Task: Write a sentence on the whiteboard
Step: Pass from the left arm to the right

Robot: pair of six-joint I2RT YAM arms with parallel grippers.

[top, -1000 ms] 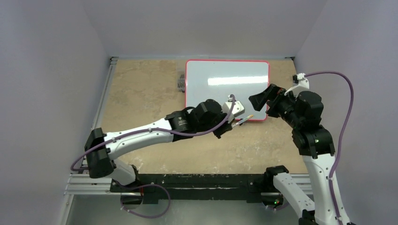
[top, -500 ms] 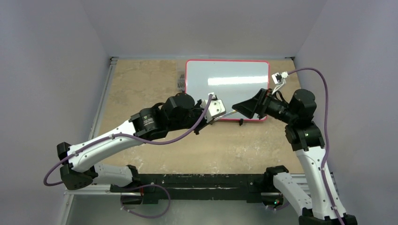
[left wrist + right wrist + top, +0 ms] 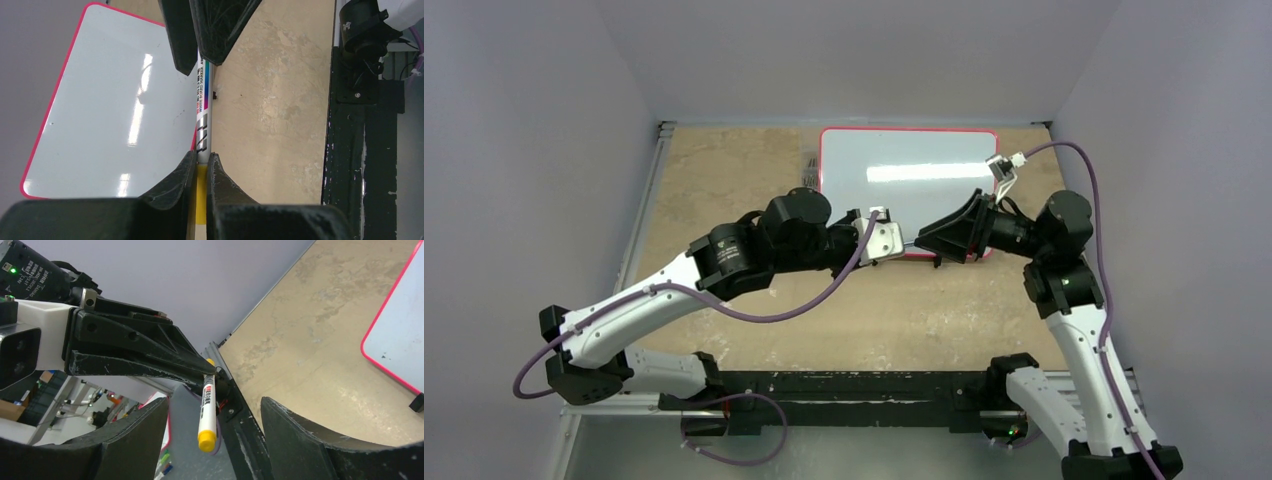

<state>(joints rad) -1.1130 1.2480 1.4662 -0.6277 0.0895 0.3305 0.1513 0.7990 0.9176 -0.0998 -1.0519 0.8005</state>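
The whiteboard point(image 3: 909, 190) lies flat at the back of the table, white with a thin red-pink frame; it also shows in the left wrist view point(image 3: 110, 115) and the right wrist view point(image 3: 400, 345). The sentence is out of view: the board shows only glare. My left gripper point(image 3: 900, 245) point(image 3: 201, 160) is shut on a white marker point(image 3: 204, 115) over the board's near edge. The marker point(image 3: 207, 410) points its yellow cap into my right gripper point(image 3: 923, 238) point(image 3: 215, 406). That gripper is open, its jaws either side of the cap and clear of it.
A small dark object point(image 3: 809, 170) lies just left of the board. One black foot point(image 3: 937, 262) sticks out from the board's near edge. The black base rail point(image 3: 844, 385) runs along the table's near side. Grey walls close in left, right and behind.
My left gripper carried the marker left and back along the board's near edge. My right gripper swung left until its jaws enclosed the marker's cap end, and they have narrowed.
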